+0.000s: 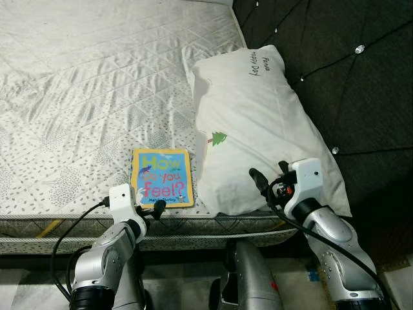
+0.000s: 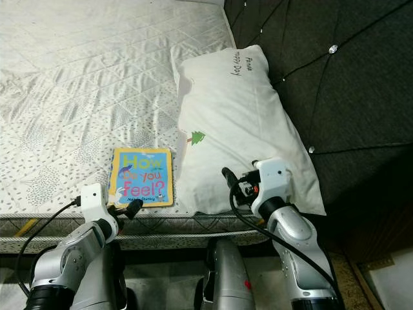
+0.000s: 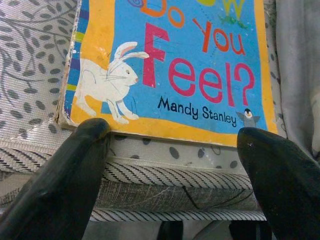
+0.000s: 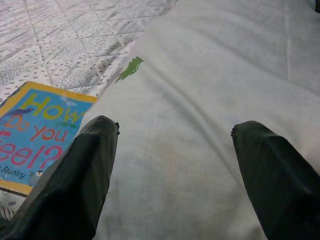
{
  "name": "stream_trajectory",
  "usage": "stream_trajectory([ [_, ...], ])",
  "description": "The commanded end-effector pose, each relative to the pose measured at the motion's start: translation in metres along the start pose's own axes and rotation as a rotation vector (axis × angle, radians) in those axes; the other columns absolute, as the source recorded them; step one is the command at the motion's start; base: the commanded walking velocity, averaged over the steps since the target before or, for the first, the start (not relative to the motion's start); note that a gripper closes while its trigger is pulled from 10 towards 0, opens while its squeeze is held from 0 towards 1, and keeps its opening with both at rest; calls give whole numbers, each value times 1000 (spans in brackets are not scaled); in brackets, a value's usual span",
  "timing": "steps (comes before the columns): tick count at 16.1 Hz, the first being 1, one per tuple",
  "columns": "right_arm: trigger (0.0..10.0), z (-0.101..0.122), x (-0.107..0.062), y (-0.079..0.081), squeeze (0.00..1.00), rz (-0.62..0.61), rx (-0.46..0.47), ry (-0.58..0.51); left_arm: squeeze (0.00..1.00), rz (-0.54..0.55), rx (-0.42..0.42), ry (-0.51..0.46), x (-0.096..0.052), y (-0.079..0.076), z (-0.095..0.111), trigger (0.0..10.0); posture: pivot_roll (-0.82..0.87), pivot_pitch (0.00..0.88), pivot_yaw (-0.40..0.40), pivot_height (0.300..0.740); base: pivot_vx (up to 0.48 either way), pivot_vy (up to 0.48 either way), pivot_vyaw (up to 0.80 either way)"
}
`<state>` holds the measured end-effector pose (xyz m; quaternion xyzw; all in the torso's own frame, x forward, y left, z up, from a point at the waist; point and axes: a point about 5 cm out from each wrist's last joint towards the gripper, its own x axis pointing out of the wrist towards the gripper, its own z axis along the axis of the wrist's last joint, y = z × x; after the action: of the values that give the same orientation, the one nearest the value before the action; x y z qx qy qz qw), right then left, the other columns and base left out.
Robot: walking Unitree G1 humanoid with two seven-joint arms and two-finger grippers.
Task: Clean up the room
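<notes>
A children's board book (image 1: 161, 177), blue with a yellow border and titled "How Do You Feel?", lies flat near the mattress's front edge. My left gripper (image 1: 157, 207) sits at the book's near edge, open; in the left wrist view its fingertips (image 3: 95, 130) straddle the book's (image 3: 170, 65) lower border without touching it. A white pillow (image 1: 258, 123) with a small green tree print lies to the right of the book, against the headboard. My right gripper (image 1: 268, 173) hovers open over the pillow's (image 4: 200, 100) near end, nothing between its fingers.
The bare quilted mattress (image 1: 97, 77) stretches away to the left and back. A dark tufted headboard (image 1: 348, 77) walls off the right side. The mattress's piped front edge (image 1: 206, 226) runs just in front of my body, with floor below.
</notes>
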<state>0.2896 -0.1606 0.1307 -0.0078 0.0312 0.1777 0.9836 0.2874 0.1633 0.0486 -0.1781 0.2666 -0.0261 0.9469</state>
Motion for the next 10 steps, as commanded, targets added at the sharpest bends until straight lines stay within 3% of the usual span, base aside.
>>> stream_trajectory([
  [1, 10000, 2, 0, -2, 0, -9, -12, -5, 0, 14, 18, 29, 4, 4, -7, 10000, -73, 153, -119, 567, 0, 0, 0],
  [10, 10000, 3, 5, -1, 0, 7, -21, -9, 0, 41, 33, -9, 15, 17, 2, 10000, -71, 144, -129, 567, 0, 0, 0],
])
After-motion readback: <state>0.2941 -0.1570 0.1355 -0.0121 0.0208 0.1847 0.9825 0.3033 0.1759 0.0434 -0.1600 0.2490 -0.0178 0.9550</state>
